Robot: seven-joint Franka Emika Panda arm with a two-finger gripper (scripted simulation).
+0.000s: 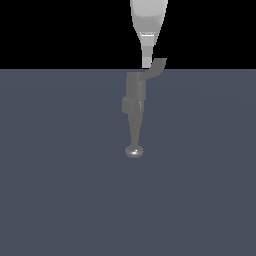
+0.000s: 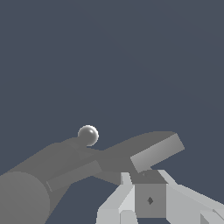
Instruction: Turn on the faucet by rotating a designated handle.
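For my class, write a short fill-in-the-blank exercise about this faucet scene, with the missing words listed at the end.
1. The faucet's tapered spout ends in a shiny rounded ____.
2. In the exterior view, the handle projects from the top of the body toward that view's ____.
3. The robot's pincer is coloured ____.
4. The surface under the faucet is a dark blue-____.

Missing words: knob; right; white; grey

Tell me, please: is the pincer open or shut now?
Cannot tell. In the exterior view the pincer shows as one narrow tip beside the handle; in the wrist view its fingers are partly hidden.
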